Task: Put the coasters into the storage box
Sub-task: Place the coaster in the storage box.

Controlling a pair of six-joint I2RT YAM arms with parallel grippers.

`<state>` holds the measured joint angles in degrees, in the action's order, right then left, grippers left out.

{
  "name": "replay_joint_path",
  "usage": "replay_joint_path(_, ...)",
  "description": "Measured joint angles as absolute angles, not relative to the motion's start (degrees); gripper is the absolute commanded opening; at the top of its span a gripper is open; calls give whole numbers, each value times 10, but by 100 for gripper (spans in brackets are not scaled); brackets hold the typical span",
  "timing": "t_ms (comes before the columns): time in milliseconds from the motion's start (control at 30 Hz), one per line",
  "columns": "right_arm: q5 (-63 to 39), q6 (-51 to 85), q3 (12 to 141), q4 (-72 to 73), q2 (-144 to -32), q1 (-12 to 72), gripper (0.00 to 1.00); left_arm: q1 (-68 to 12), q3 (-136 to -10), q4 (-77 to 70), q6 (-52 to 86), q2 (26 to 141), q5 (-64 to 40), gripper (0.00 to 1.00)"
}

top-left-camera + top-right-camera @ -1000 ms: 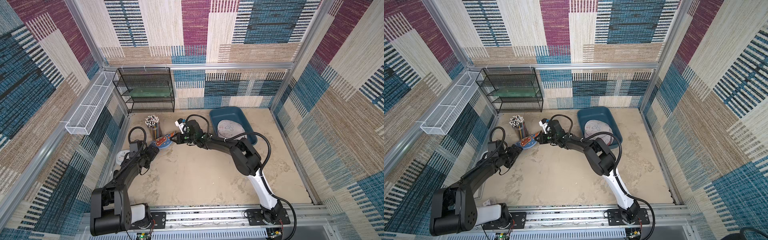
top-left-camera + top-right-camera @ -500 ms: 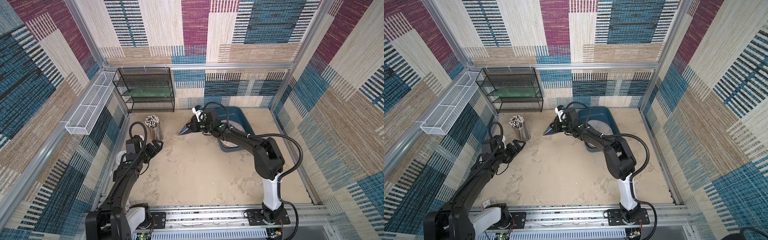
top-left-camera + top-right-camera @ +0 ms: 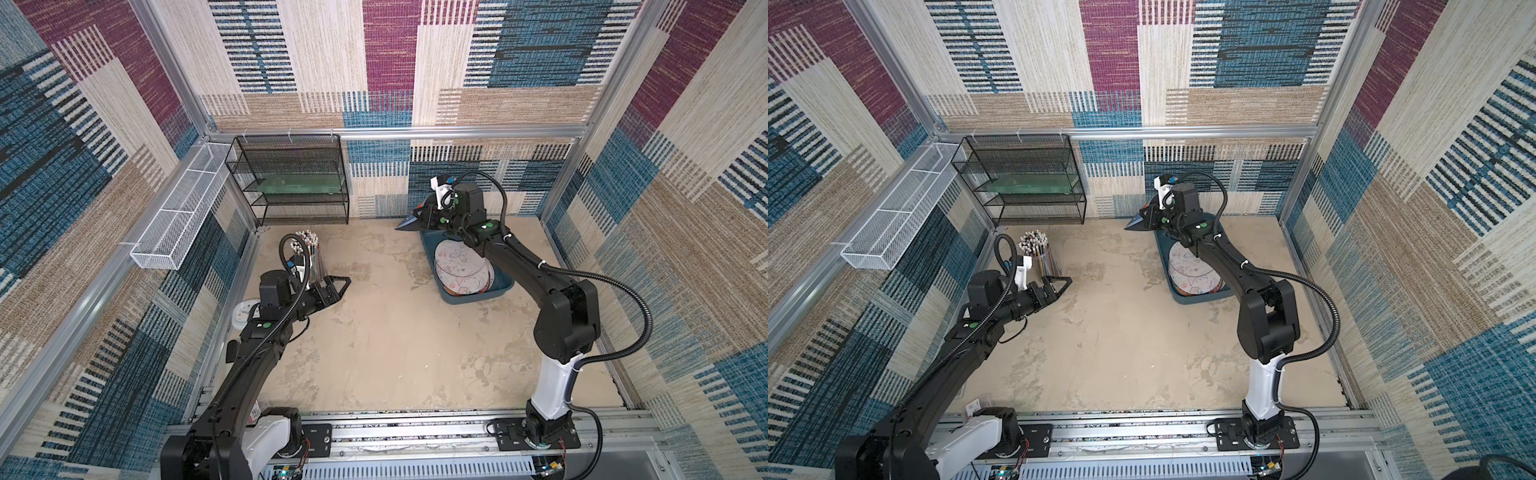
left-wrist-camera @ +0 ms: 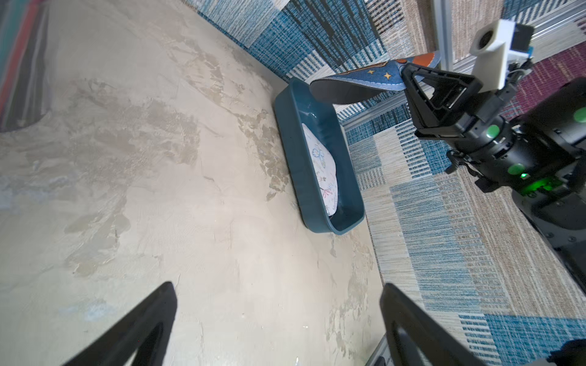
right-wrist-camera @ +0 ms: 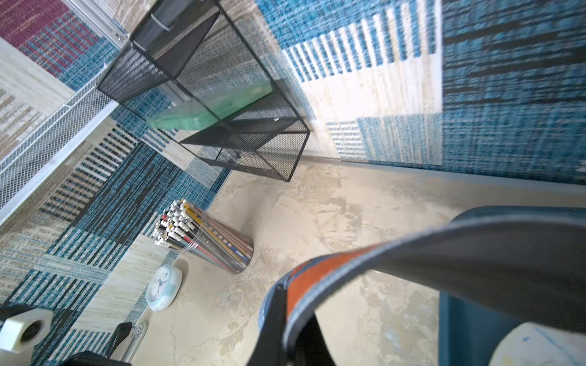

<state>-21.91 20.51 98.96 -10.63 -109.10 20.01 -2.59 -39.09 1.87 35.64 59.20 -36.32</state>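
Observation:
The dark teal storage box (image 3: 473,298) (image 3: 1200,300) (image 4: 317,193) lies at the back right of the floor. Several pale coasters (image 3: 459,266) (image 3: 1190,266) (image 4: 323,171) are stacked inside it. My right gripper (image 3: 424,217) (image 3: 1148,219) (image 5: 282,290) is shut on the rim of a dark blue coaster (image 3: 408,225) (image 3: 1135,226) (image 4: 364,79) (image 5: 317,275) with an orange print. That coaster hangs bent in the air at the box's far left corner. My left gripper (image 3: 343,289) (image 3: 1065,286) (image 4: 278,286) is open and empty, raised well over the floor beside the pencil cup.
A cup of pencils (image 3: 307,253) (image 5: 215,244) and a small white clock (image 3: 245,313) (image 5: 163,286) stand by the left wall. A black mesh rack (image 3: 291,183) is at the back left. Above the left wall hangs a white wire basket (image 3: 178,216).
Both grippers met at the blue coaster near the pencil cup. The right one has since carried it right and up to the box's far corner. The left has drawn back, open.

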Motion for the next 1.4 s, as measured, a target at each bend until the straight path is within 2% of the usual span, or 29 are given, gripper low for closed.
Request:
replay_joint_path(400, -216, 196, 978, -91, -1119, 102, 0, -31, -382, 4, 345, 577, -347, 99)
replay_joint_path(633, -227, 209, 831, -78, -1128, 74, 0, -31, -373, -7, 345, 581, -342, 99)
replay_joint_path(767, -225, 217, 753, -74, -1100, 79, 4, -31, -375, -7, 343, 592, -335, 99)
replay_joint_path(967, -205, 230, 684, -85, -1063, 83, 35, -33, -368, -30, 333, 594, -335, 99)
replay_joint_path(1200, -164, 233, 661, -121, -1030, 79, 82, -35, -365, -25, 293, 588, -333, 99)
replay_joint_path(1300, -150, 231, 647, -131, -1006, 77, 99, -35, -378, -11, 274, 595, -315, 99)
replay_joint_path(1333, -144, 230, 642, -134, -995, 76, 95, -35, -383, -5, 268, 599, -303, 99)
replay_joint_path(1400, -137, 223, 635, -136, -975, 75, 95, -35, -388, 9, 261, 604, -288, 99)
